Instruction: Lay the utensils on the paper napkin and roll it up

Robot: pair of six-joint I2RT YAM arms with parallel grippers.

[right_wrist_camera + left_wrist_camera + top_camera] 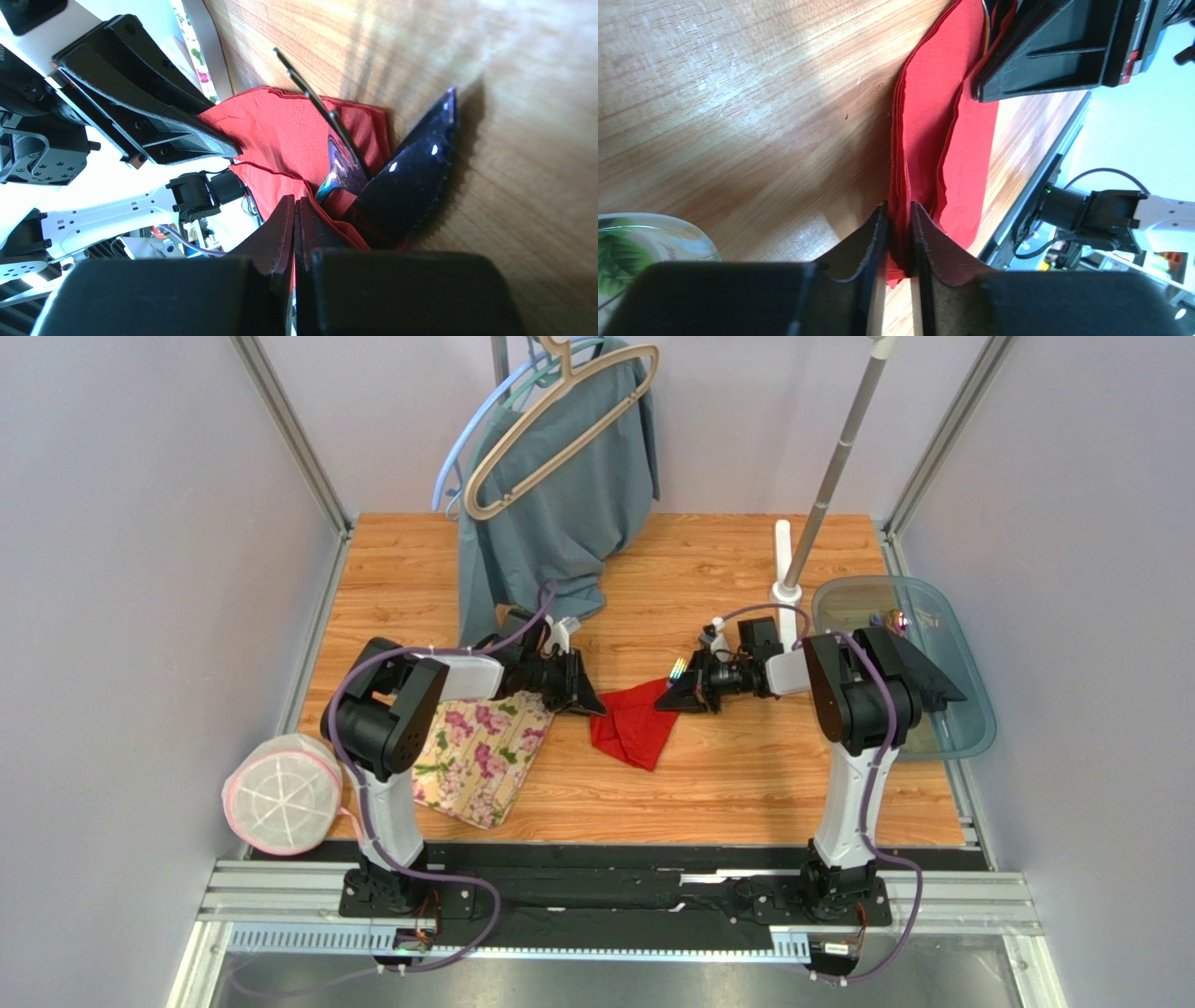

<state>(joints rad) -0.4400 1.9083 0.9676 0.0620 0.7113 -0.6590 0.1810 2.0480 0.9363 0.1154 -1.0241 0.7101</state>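
Wooden table (758,784) carries the red paper napkin (634,732) and a floral mat (484,753)

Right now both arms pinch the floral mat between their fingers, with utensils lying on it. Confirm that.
Not the floral mat: both arms pinch the red paper napkin between their fingers, with utensils lying on it. Both wrist views show it.

The red paper napkin (634,735) lies bunched between the facing jaws, with the left gripper (595,703) at one corner and the right gripper (671,700) at the other. Coloured ends of the utensils (679,672) show just beside the right jaws.
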